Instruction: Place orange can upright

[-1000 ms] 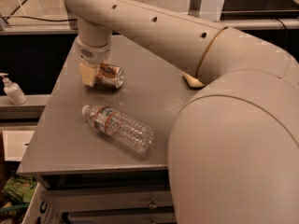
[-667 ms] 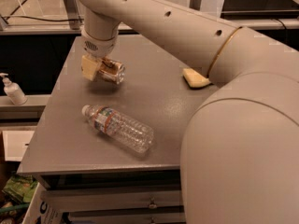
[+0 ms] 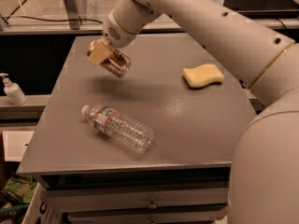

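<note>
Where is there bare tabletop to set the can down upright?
The hand holds the coppery orange metal can above the back-left of the grey table. Bare patches: under the can, between it and the yellow sponge, and front-right of the clear plastic bottle. Crowded only around the lying bottle.

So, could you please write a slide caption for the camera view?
The hand holds the orange can tilted above the table, with a water bottle lying nearby.
</note>
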{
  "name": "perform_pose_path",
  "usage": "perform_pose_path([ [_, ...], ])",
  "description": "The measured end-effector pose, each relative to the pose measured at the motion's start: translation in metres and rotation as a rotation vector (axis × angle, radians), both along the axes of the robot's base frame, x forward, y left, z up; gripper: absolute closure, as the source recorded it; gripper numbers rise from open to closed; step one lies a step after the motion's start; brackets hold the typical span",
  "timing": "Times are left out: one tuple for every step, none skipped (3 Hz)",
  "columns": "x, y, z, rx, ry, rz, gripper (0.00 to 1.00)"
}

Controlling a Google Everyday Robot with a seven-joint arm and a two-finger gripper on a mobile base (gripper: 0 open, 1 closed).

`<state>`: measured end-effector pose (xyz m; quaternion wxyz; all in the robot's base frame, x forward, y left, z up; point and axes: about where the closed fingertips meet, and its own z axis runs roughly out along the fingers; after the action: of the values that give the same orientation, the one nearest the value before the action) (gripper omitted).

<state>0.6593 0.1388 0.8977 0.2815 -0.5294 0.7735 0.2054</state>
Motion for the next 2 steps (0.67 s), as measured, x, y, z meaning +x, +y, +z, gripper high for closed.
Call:
perform_pose_path([
  [0.002,-0.014,0.011,0.218,0.001,0.017,1.00],
  [0.003,-0.024,0.025,0.430,-0.018,0.041,1.00],
])
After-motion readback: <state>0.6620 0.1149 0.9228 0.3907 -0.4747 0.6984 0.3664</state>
